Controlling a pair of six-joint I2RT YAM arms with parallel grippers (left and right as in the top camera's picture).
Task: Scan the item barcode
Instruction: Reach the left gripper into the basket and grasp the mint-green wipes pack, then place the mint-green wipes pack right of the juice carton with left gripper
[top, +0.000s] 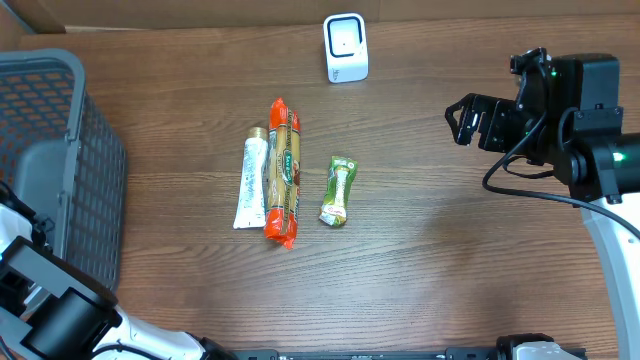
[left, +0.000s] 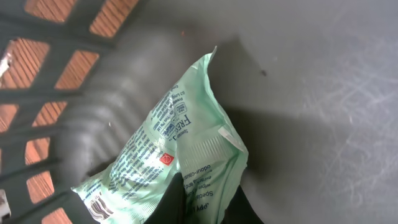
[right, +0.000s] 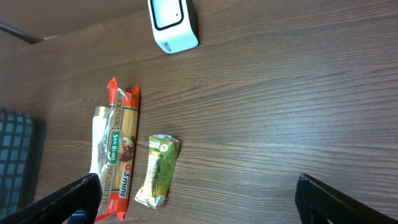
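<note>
**Left tool clamped on a green packet in the basket; right tool spread wide above the worktop**

The left tool (left: 202, 208) is closed on a pale green plastic packet with dark print (left: 180, 149). Its dark fingers (left: 168, 208) pinch the packet's lower end. The packet sits tilted over the grey floor inside a dark grey plastic mesh basket (top: 60, 120), which stands at the worktop's left edge. Brown wood shows through the openings in the basket's wall. From overhead the left tool is hidden, and only the arm's white and black links show at the near left corner.

The right tool (right: 202, 199) has its jaws spread wide. It holds nothing and touches nothing, and hangs above bare wood near the right edge.

The dark brown wood-grain worktop (top: 450, 260) fills nearly the whole view. Beyond its far edge only a tan strip of the room can be seen.

There is one basket with one packet showing in it. Three packaged goods lie in the middle of the worktop:
- a white tube with a tan cap (top: 250, 185)
- a long orange-red spaghetti pack (top: 282, 172), touching the tube along its side
- a small green pouch (top: 340, 190), just beside the spaghetti pack and apart from it

One white box-shaped barcode scanner (top: 346, 47) stands upright near the far edge, about midway along it. There are two arms, one at each side.
</note>
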